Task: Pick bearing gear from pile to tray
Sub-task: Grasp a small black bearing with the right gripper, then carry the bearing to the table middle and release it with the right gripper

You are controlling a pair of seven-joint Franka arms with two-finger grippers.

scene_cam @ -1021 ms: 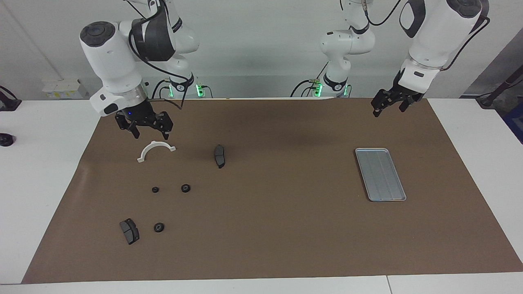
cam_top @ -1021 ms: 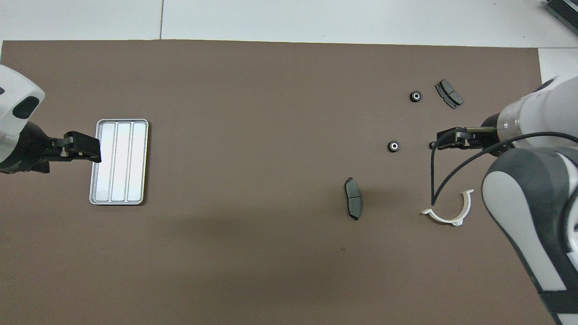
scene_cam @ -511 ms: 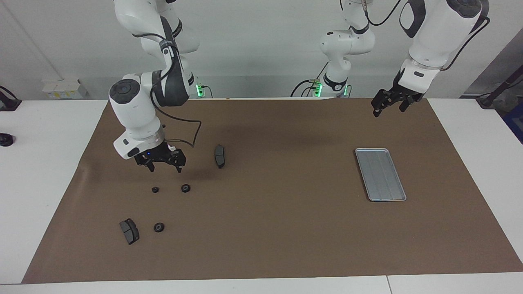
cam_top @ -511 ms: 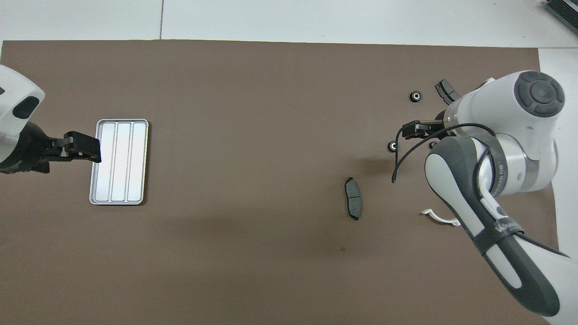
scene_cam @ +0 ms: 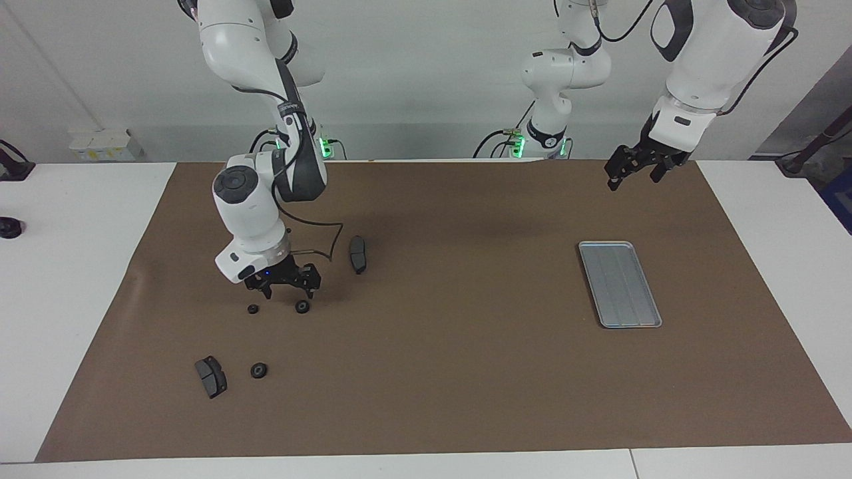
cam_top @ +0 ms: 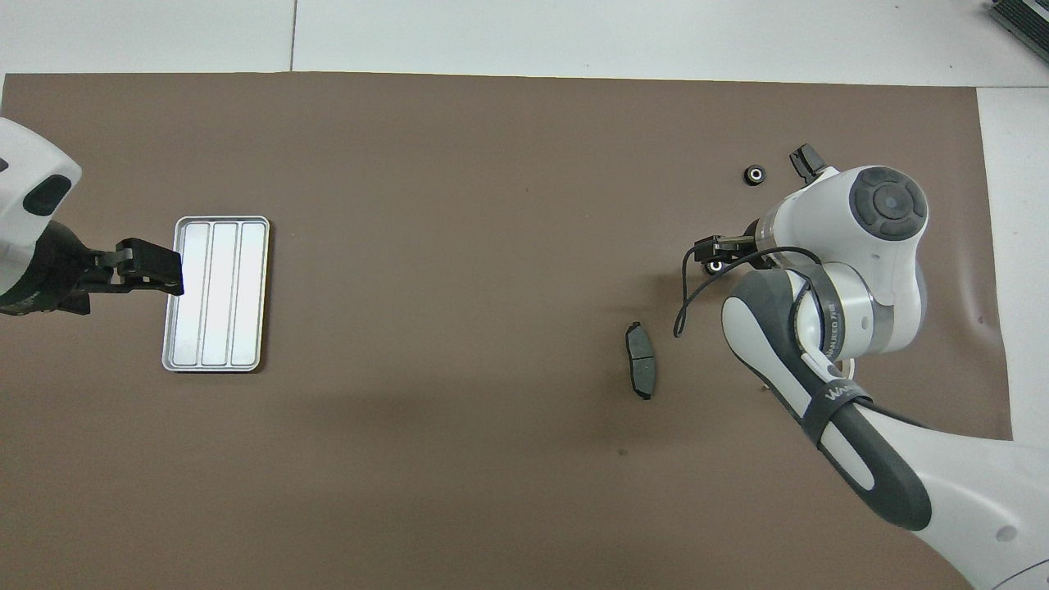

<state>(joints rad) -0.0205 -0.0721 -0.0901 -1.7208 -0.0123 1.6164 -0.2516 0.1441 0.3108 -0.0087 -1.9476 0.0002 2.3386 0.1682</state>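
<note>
Facing view: on the brown mat [scene_cam: 439, 372] covering the desk [scene_cam: 66, 279], three black gears show, two in the left-centre of the frame, gear one [scene_cam: 302, 307] and gear two [scene_cam: 253, 309], and a third gear [scene_cam: 259, 370] lower left. Two dark brake pads lie there: one pad [scene_cam: 358, 253] left of centre, another pad [scene_cam: 211, 376] at lower left. One tray [scene_cam: 620, 284] sits right of centre, holding nothing. The right claw [scene_cam: 285, 289] hangs low over the first two gears, fingers spread and grasping nothing; whether it touches a gear is hard to judge. The left claw [scene_cam: 636, 169] waits at upper right, released.

Overhead view: one tray [cam_top: 216, 293] at centre left, with the left claw [cam_top: 152, 269] just at its edge. The right claw [cam_top: 715, 250] sits over one gear [cam_top: 716, 266] at right of centre; a second gear [cam_top: 754, 174] lies above it. One brake pad [cam_top: 641, 370] is fully visible, one more pad [cam_top: 806, 161] is half hidden by the arm.
</note>
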